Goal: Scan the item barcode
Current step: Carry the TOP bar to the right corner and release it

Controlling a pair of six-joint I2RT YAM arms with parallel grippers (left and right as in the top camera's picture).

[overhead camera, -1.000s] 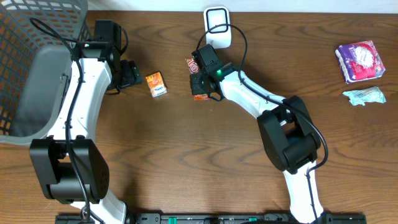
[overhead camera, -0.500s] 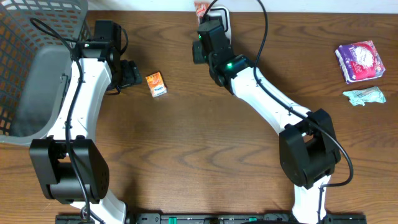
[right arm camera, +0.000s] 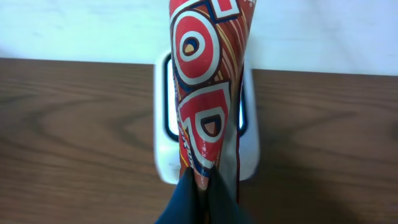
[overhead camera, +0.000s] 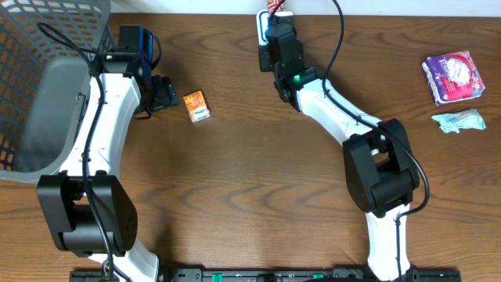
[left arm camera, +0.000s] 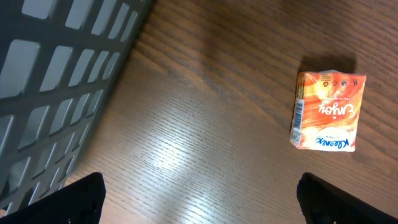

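Overhead, the right claw pinches a red patterned packet over the white scanner at the worktop's far edge. The left claw stands spread just beside an orange carton.

In the left wrist view, the carton lies flat near a grey basket.

In the right wrist view, the packet stands upright before the scanner, its lower end nipped.

Right gripper clamped, arm extended far forward; left gripper spread wide.
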